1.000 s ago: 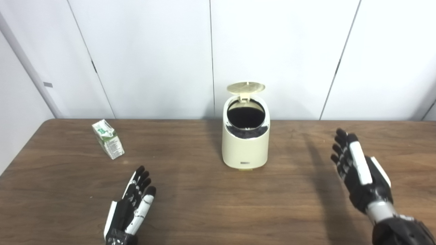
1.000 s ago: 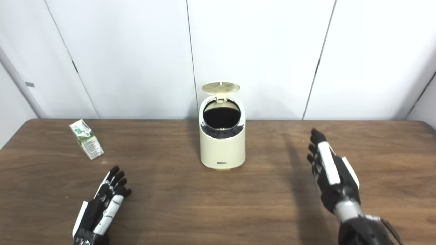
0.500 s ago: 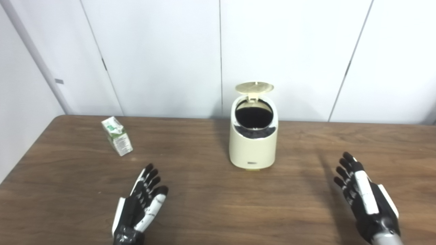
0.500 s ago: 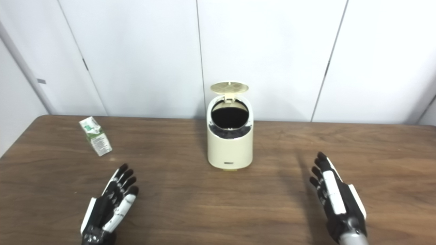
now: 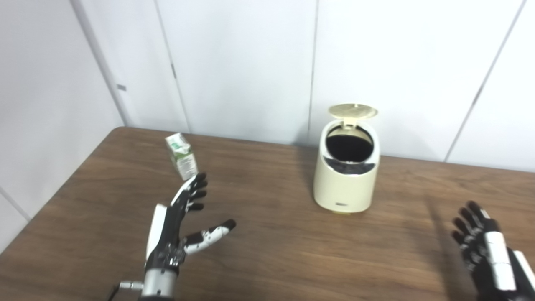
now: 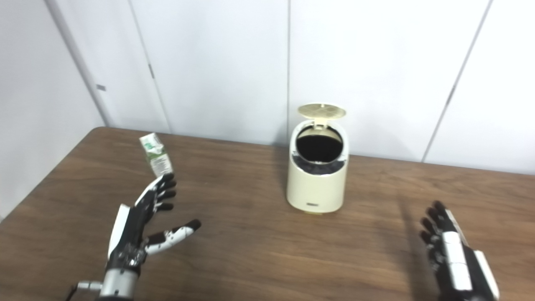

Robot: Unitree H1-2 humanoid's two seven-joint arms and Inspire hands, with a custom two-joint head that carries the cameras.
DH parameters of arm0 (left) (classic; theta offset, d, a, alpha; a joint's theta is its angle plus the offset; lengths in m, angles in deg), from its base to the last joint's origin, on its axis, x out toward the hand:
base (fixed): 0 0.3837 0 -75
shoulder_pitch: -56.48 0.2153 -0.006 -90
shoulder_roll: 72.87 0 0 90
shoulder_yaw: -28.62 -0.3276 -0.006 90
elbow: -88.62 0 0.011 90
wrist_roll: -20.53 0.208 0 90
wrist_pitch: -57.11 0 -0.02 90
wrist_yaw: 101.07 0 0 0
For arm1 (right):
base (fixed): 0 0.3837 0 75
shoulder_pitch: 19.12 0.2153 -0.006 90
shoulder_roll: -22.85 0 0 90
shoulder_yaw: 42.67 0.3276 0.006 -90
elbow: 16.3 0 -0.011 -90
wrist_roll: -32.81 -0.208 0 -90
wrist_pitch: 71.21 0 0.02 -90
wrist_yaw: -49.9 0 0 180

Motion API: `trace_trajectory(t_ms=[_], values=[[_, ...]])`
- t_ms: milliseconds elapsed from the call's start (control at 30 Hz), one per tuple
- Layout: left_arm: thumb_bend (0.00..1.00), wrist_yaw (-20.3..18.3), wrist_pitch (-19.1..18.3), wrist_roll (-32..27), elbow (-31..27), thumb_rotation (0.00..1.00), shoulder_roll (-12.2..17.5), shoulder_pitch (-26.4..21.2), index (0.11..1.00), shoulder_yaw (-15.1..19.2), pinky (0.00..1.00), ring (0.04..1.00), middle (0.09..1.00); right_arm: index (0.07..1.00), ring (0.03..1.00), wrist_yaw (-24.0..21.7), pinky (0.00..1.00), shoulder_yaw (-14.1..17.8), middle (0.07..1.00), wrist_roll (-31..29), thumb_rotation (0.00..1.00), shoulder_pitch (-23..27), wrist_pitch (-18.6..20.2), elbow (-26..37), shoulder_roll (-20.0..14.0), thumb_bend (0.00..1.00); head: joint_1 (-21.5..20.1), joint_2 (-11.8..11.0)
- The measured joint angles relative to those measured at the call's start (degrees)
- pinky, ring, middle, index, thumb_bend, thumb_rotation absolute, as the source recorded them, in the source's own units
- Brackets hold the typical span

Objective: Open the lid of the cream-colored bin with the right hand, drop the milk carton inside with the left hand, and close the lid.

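Round lid (image 5: 352,110) of the cream-coloured plastic bin (image 5: 346,176) stands open, green-and-white milk carton (image 5: 181,155) upright on the brown wooden counter (image 5: 276,246) just beyond my left hand (image 5: 177,225), fingers spread empty; right hand (image 6: 457,261) open too, drop and closing left

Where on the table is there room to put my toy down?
Lots of bare table lies in front, between the left hand and the right hand. There's room too between the carton and the bin, and right of the bin. It's crowded only by the carton, where the left hand's fingers nearly reach it.
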Motion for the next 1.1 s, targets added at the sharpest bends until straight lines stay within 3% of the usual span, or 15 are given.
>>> trace_trajectory(t_ms=[133,400,533,733,900,1100], values=[[0.83,-0.4,-3.0,1.2,-0.8,0.08,0.6,-2.1,0.898,1.6,0.68,0.809,0.862,0.926,0.948,-0.1,0.92,-0.1,0.951,0.1,0.79,0.0,1.9,1.0,-0.1,0.57,0.7,-0.2],[0.83,-0.4,-8.2,1.0,-0.7,0.07,5.7,-8.5,0.893,7.3,0.67,0.799,0.859,0.933,0.967,-0.5,0.93,-0.4,0.969,0.6,0.78,0.0,2.0,1.0,0.0,0.61,1.8,-0.7],[0.84,-0.6,-10.4,2.2,1.7,0.09,8.4,-10.2,0.895,8.0,0.76,0.814,0.855,0.939,0.971,-0.8,0.94,-0.6,0.972,0.7,0.77,0.0,2.0,0.9,0.0,0.62,1.8,-0.7],[0.83,-0.6,-10.9,2.5,6.6,0.09,12.9,-13.3,0.893,8.7,0.73,0.81,0.863,0.944,0.973,-0.9,0.92,-0.6,0.973,0.9,0.78,0.0,2.3,0.9,0.0,0.61,1.9,-0.9],[0.82,-0.7,-11.2,3.8,11.4,0.11,15.6,-16.1,0.904,8.0,0.8,0.845,0.869,0.951,0.98,-0.9,0.93,-0.6,0.98,0.8,0.79,0.0,2.4,0.9,0.0,0.6,2.0,-0.9],[0.83,-1.8,-11.6,3.8,17.4,0.07,18.0,-19.7,0.918,6.8,0.71,0.824,0.896,0.947,0.975,-1.1,0.92,-0.5,0.979,0.7,0.78,0.0,2.7,1.0,0.1,0.59,1.9,-0.8]])
